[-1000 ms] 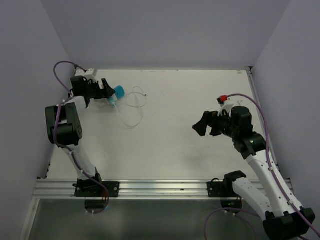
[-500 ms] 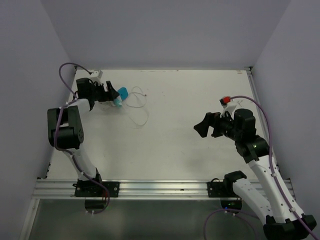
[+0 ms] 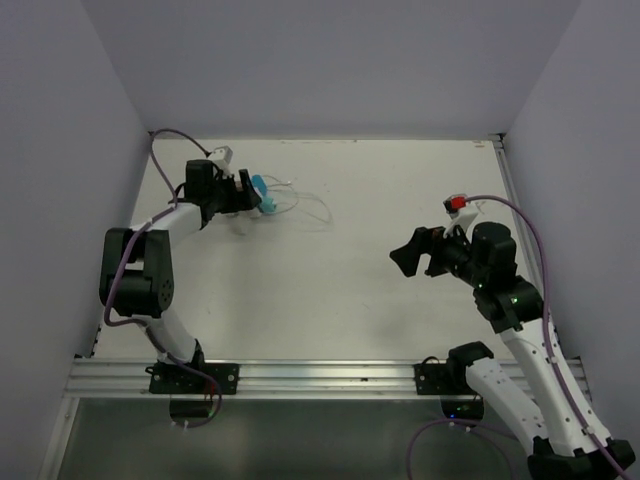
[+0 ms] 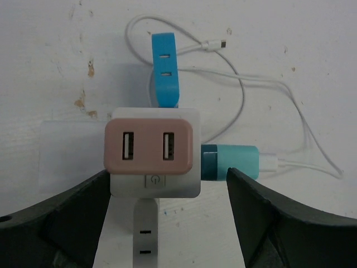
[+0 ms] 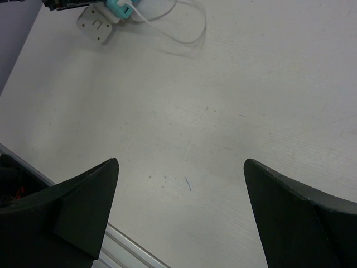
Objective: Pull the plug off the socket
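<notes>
The socket (image 4: 153,151) is a white cube with a pink two-port face, lying at the table's far left (image 3: 252,192). A teal plug (image 4: 231,162) sticks out of its right side, trailing a thin white cable (image 4: 290,111). A blue slotted flap (image 4: 165,70) and a white slotted flap (image 4: 146,234) project from two other sides. My left gripper (image 4: 167,173) is open and straddles the cube: the left finger (image 4: 83,206) lies against its left side, and the right finger (image 4: 262,206) is just under the plug. My right gripper (image 5: 181,167) hangs open over bare table, far from the socket (image 5: 97,22).
The white cable (image 3: 310,205) loops to the right of the socket. An aluminium rail (image 3: 320,378) runs along the near edge and shows in the right wrist view (image 5: 128,245). Walls close in the left, far and right sides.
My left gripper has swung right along the far edge, and the socket, plug and cable have shifted right with it. Its jaws have narrowed slightly. The right arm has barely moved.
</notes>
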You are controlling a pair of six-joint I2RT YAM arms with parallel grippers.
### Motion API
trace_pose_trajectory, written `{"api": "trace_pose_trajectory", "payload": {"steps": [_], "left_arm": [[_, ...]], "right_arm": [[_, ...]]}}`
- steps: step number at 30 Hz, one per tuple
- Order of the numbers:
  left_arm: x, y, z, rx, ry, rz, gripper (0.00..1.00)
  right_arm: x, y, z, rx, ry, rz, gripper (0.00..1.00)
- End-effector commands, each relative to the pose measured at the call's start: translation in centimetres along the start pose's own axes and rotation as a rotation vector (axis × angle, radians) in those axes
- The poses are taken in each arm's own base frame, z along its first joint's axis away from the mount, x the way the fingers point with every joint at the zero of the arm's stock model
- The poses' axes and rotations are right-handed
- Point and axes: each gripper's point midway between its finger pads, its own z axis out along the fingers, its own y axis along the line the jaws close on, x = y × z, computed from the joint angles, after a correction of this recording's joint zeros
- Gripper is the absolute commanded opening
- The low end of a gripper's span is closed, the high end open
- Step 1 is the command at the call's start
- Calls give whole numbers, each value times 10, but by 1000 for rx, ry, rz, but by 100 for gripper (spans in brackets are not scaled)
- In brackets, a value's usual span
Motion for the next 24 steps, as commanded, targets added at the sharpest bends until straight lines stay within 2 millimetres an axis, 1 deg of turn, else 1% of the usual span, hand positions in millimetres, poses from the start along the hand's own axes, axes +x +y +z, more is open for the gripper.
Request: {"api": "trace_pose_trajectory", "payload": {"steps": [1,3,4,8,12,19,22,23,24], "left_arm": [[-4,-14,-17,-34,-32,-65,86],[-4,-22,-21,-39,-43,-77,88],[-6,-19,-23,-67,-52,-90,88],[-12,-19,-24,-90,-72,-122,89],[-9,-17,-19,-96,-63,-147,88],[-14,-21,-15,-87,-80,-173,87],[-11,-22,-10,-98,-72,-168,86],[-10,-21,-8,-100,-72,-166,85],[-7,-22,-5,-99,-63,-165,82]], "right_arm": [[1,-2,-2,16,-5,-21,99],[1,-2,-3,17,-7,-22,99],[2,-2,-2,16,-5,-22,99],[1,0,-3,11,-8,-25,99],[1,0,-3,10,-7,-28,99],[1,0,-3,13,-3,-25,99],[0,0,-3,14,-5,-25,99],[0,1,-3,12,-1,-25,99],[1,0,-3,13,-1,-25,99]]}}
